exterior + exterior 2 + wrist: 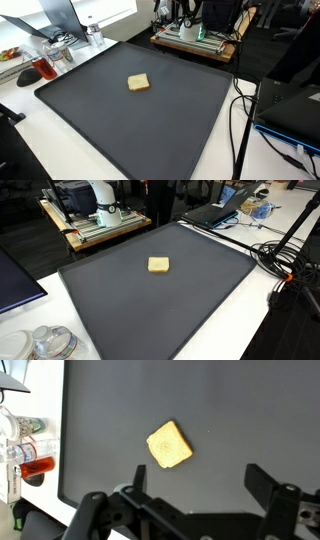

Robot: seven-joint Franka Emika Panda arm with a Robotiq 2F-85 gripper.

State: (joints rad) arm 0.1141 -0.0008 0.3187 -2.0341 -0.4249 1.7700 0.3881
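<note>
1. In the wrist view the pincer (197, 478) comes in from the bottom edge. Its two dark fingers (137, 477) are spread as wide as they go, and nothing is held between them.
2. The slice of bread (169, 444), a small yellow square with rounded corners, lies flat on the mat (240, 410). It sits beyond the fingertips and apart from them, touching neither finger.
3. In that view the slice is turned so its corners point up and down the picture, and it is nearer the finger on the picture's left than the other one.
4. In both exterior views the slice (139, 83) (158, 265) sits alone near the middle of the mat (120, 125) (150, 315), well away from every edge.
5. The mat is dark grey with a raised black border, and it covers most of the white desk (55, 145) (275, 330).
6. A clear bottle (33, 464) with red liquid stands on the desk just off the mat's edge in the wrist view. An exterior view shows it (45, 69) beside the mat's corner.
7. Black cables (240, 120) (285, 260) trail over the desk along one side of the mat.
8. A wooden cart (195, 42) (100, 232) carrying equipment stands behind the desk.
9. Glass jars (50, 342) stand on the desk near a mat corner in an exterior view.
</note>
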